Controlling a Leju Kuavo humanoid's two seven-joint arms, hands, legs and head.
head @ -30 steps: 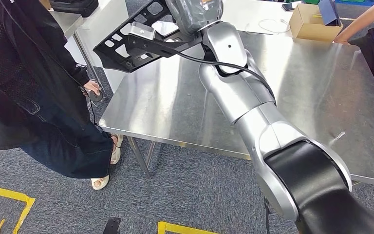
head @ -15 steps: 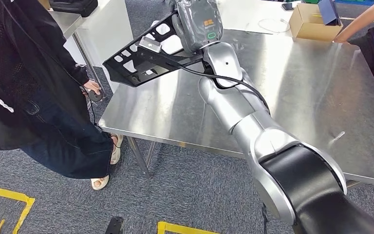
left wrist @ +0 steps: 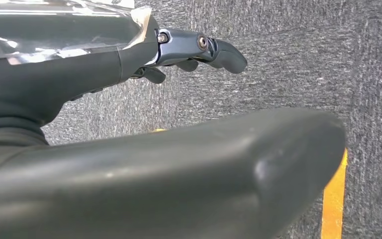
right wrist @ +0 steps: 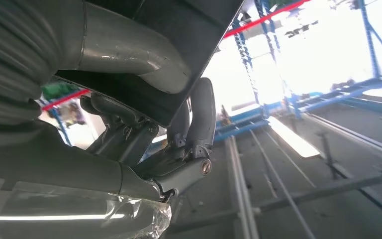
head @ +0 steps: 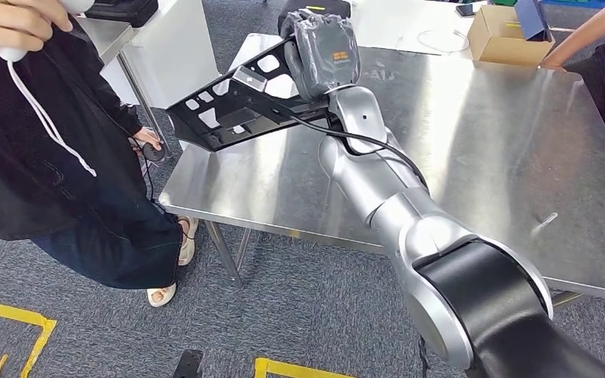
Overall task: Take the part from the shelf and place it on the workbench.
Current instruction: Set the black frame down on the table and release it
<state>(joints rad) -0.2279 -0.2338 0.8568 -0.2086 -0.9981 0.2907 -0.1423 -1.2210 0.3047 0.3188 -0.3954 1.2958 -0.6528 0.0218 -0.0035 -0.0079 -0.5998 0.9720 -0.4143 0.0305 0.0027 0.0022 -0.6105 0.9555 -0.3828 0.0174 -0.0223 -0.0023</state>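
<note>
Right hand [head: 324, 49] grips black perforated part [head: 232, 98], held tilted in air above near-left corner of steel surface [head: 473, 150]. Left hand [left wrist: 199, 50] hangs over carpet, fingers open, holding nothing. Risk, by judgement: part's long free end overhangs surface edge toward person [head: 55, 142] standing just beside; swing could clip them, or release here could drop it off corner. Grip contact hidden behind wrapped wrist in head view; fingers [right wrist: 201, 112] partly seen beneath part.
</note>
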